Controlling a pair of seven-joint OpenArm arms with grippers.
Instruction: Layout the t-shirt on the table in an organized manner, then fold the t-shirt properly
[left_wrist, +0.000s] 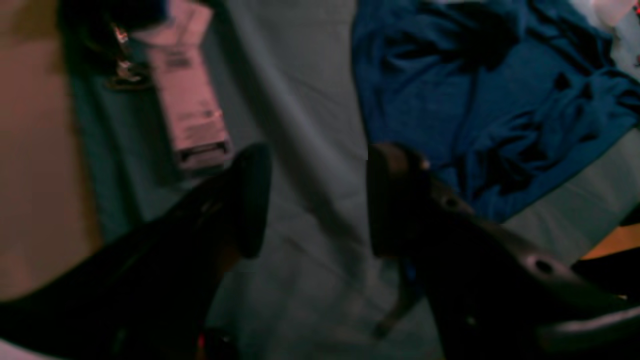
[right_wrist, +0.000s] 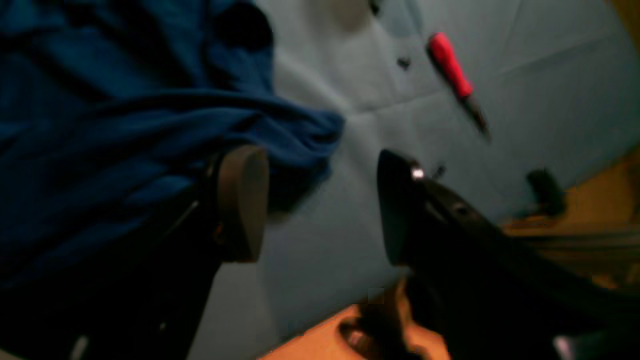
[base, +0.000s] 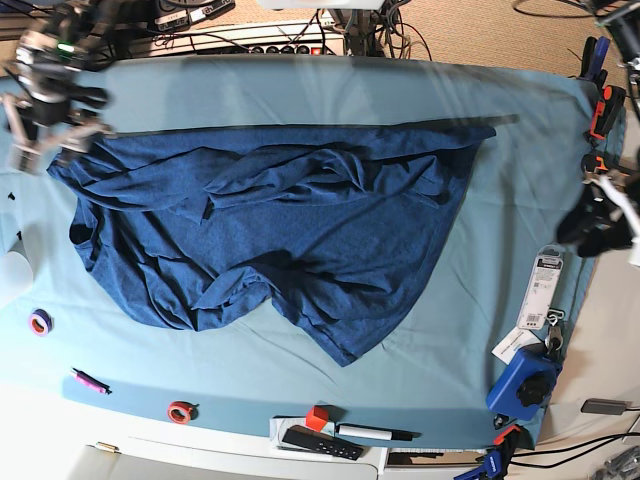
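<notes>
- The worktop (base: 300, 80) fills my base view under its pale teal cloth, with clamps along one edge.
- The shirt (base: 300, 220) lies across the middle of the worktop, spread wide but not flat: ridges and folds run through its centre, one long edge looks pulled fairly straight, and the opposite side sags to an uneven point.
- My reading is that the laying-out is partly done. The cloth is opened up, yet the wrinkles and the bunched side need smoothing, and none of the folding has begun as far as I can see.
- My left hand (left_wrist: 317, 200) hangs near the worktop's edge, well away from the shirt, jaws well apart, nothing between them.
- My right hand (right_wrist: 322, 205) sits at a bunched shirt corner; its jaws are spread wide too, and the fabric lies beside and behind one finger (right_wrist: 242, 200) rather than pinched, so I judge it empty.
- Small clutter sits around the rim: a white tag (base: 543, 290), a red-handled tool (right_wrist: 450, 65), a tape roll (base: 180, 411) and a marker (base: 375, 433), all clear of the shirt.
</notes>
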